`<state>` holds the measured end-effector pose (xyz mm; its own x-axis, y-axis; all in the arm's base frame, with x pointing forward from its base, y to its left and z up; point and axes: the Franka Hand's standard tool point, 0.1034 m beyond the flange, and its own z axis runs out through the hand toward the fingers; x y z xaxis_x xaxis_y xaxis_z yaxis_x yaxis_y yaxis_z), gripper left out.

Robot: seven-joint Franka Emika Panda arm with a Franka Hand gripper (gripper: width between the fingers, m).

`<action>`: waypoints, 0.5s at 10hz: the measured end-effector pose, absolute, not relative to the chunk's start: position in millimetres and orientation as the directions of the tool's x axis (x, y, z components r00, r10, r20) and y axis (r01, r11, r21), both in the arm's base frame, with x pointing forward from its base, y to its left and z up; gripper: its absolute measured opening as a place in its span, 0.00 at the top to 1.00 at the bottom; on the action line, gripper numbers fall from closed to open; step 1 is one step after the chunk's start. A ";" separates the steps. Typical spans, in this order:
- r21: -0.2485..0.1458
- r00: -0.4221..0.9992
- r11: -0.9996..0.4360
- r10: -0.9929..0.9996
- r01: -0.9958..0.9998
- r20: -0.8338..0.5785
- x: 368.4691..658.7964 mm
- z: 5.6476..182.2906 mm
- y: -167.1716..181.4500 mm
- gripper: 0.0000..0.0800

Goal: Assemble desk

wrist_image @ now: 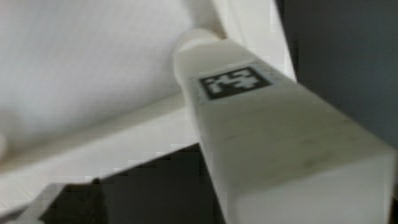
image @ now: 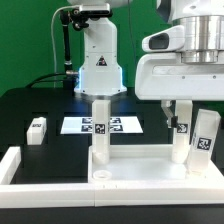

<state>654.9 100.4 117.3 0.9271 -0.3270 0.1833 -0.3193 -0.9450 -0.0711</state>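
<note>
While gripper (image: 179,108) gapes, leaning leg (image: 181,138) stands close under jaws.

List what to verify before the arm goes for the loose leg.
1. Loose leg lies free on the table, at the exterior view's left: ok.
2. Standing leg under the gripper leans on the tabletop: not ok.
3. Gripper clear of the standing leg: cannot tell.
4. Standing leg fully seated: cannot tell.
5. Marker board lies flat, no obstacle on the way: ok.
</note>
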 end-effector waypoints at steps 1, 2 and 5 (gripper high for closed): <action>-0.063 0.938 -0.956 -0.292 -0.285 0.185 653.3 117.5 105.2 0.19; -0.067 0.929 -0.947 -0.321 -0.314 0.182 653.4 116.7 103.4 0.22; -0.088 0.880 -0.897 -0.443 -0.434 0.172 653.2 116.1 101.4 0.56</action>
<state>653.2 101.4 116.1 0.8801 -0.4427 0.1716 -0.4339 -0.8967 -0.0879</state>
